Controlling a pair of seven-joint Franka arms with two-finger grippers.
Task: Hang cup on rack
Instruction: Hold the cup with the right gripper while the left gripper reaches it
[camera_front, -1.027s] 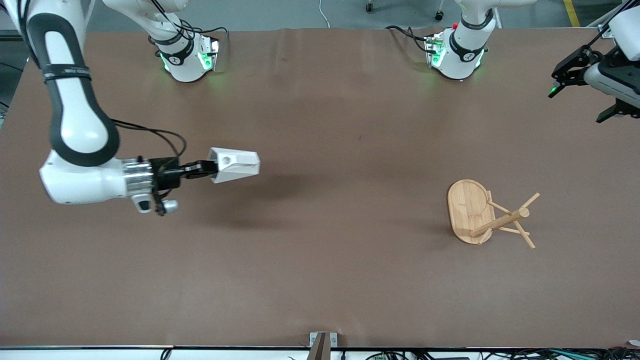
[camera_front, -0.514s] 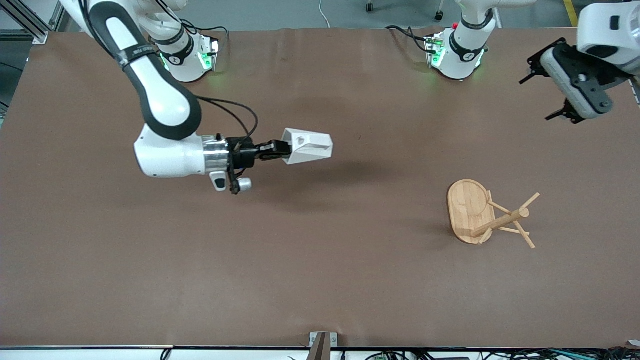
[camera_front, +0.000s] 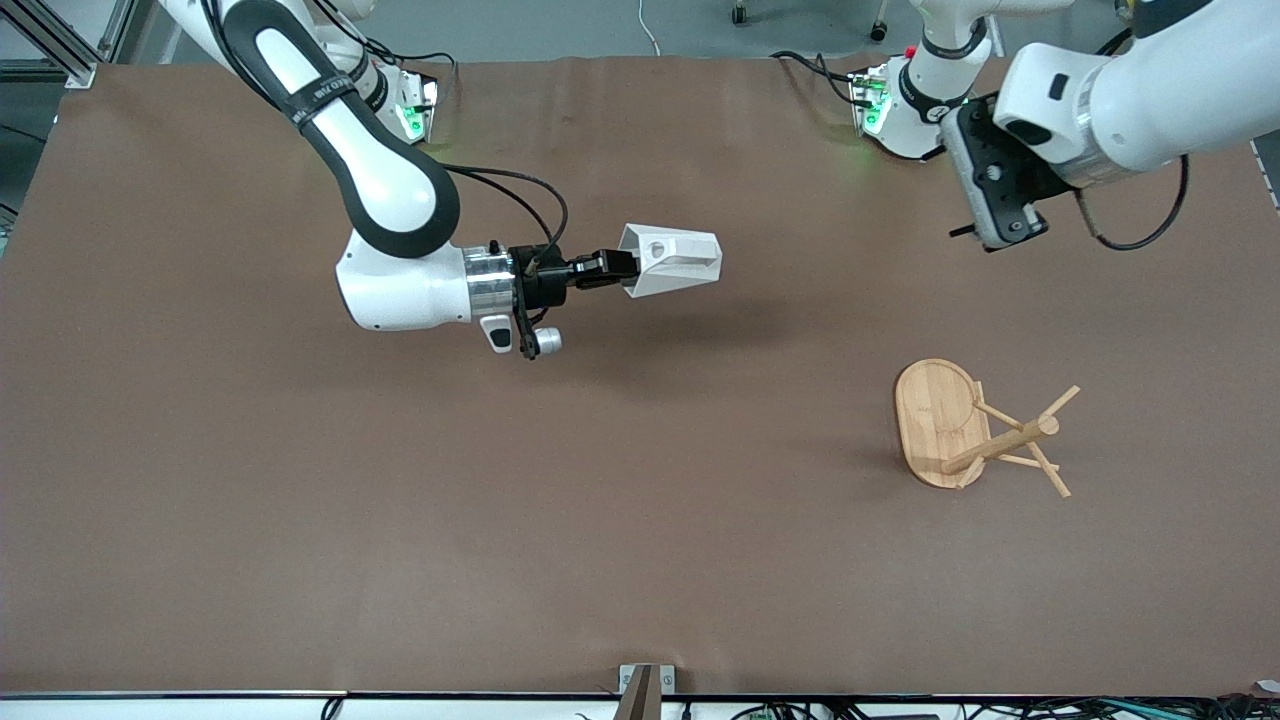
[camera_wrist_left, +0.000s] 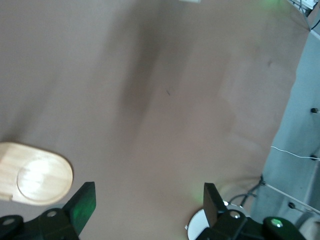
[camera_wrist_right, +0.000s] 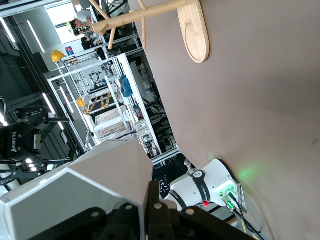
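Observation:
The white faceted cup (camera_front: 672, 261) is held in the air by my right gripper (camera_front: 612, 268), which is shut on its rim over the middle of the table. The cup lies sideways, and the handle tab's hole faces up. In the right wrist view the cup (camera_wrist_right: 85, 192) fills the frame beside the fingers (camera_wrist_right: 162, 212). The bamboo rack (camera_front: 960, 430) sits toward the left arm's end; it stands upright on its flat base. It also shows in the right wrist view (camera_wrist_right: 194, 30) and the left wrist view (camera_wrist_left: 35, 175). My left gripper (camera_front: 952, 195) is open and empty, over the table near its arm's base.
Both arm bases (camera_front: 380, 115) (camera_front: 915, 105) stand along the table edge farthest from the front camera. A small metal bracket (camera_front: 645, 685) sits at the nearest edge. The brown table (camera_front: 640, 500) is bare between the cup and the rack.
My right arm has carried the cup toward the left arm's end of the table. My left arm has swung in from the table's end to near its own base, its gripper turned downward.

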